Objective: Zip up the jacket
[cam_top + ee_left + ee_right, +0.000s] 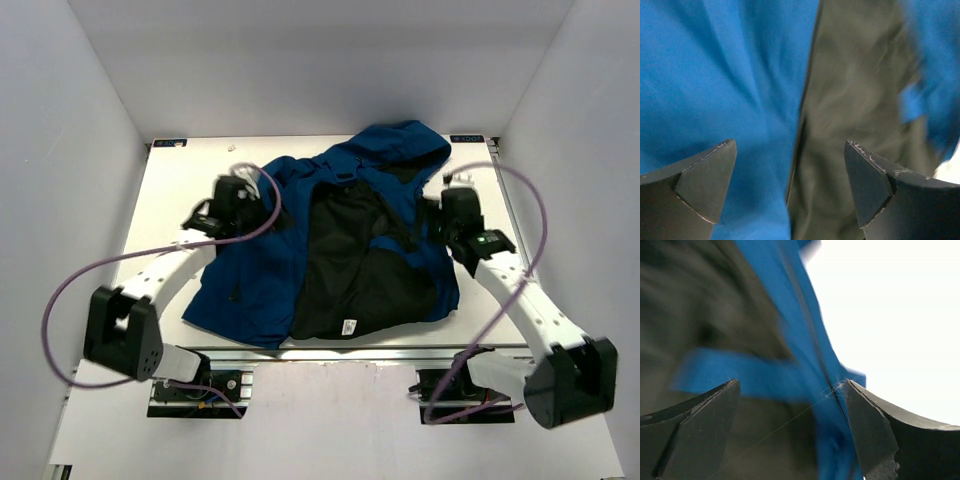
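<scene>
You see the jacket [330,250] lying unzipped on the table [170,190], its hem at 6 o'clock, the left gripper [790,144] released, jaws wide and empty, over its blue front at 10 o'clock, the right gripper [792,382] likewise released at its 3 o'clock edge, and its hood [400,140] at 1 o'clock.

The top camera looked down from above and behind the 2 arm bases [195,385] and took in the whole table [170,200]. The 2 wrist cameras faced the jacket [255,280] from very close; all 3 views shared its open front.
</scene>
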Available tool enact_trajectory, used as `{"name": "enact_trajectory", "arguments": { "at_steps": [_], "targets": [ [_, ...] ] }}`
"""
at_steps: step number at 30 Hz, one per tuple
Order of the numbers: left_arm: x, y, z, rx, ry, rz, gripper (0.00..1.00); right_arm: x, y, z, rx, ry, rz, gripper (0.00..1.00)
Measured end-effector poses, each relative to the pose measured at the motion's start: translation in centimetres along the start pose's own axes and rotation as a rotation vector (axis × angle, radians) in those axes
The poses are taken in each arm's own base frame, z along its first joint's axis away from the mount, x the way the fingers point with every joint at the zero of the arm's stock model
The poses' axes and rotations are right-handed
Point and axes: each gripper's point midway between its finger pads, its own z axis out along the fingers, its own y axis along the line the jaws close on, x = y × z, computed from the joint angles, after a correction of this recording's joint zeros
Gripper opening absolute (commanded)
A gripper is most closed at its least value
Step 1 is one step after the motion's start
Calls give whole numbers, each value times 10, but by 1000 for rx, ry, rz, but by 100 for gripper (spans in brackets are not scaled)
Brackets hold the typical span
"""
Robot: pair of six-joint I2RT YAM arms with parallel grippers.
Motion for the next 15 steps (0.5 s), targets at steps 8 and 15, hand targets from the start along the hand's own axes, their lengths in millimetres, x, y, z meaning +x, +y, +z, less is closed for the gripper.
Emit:
{"name": "enact_trajectory", "arguments": {
  "at_steps": [8,15],
  "targets": [
    [104,37,40,-32,276,-34,98,129,-52,12,197,365,64,34],
    [100,39,74,-8,279,-18,98,124,-1,6,-84,416,115,0]
  ]
}}
